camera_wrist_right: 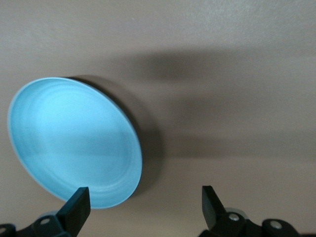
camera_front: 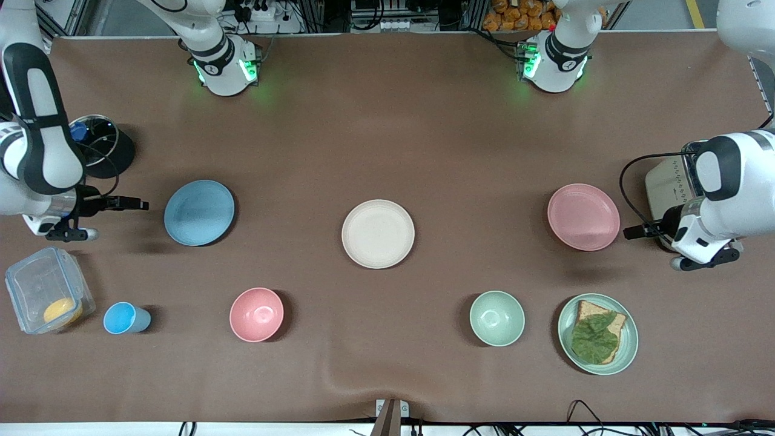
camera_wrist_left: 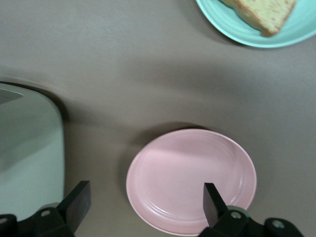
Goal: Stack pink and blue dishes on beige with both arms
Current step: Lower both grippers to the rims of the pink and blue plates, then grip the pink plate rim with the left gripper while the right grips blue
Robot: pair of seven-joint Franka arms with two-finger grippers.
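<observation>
Front view | pink plate (camera_front: 583, 217), blue plate (camera_front: 198, 212), beige plate (camera_front: 378, 233) apart

Bright, even overhead light; soft short shadows beside each dish on the table (camera_front: 424, 139). Green glow on the two other arms at the back edge. Wrist views softer, slightly blurred, with broad arm shadows across the cloth; no harsh glare.
</observation>
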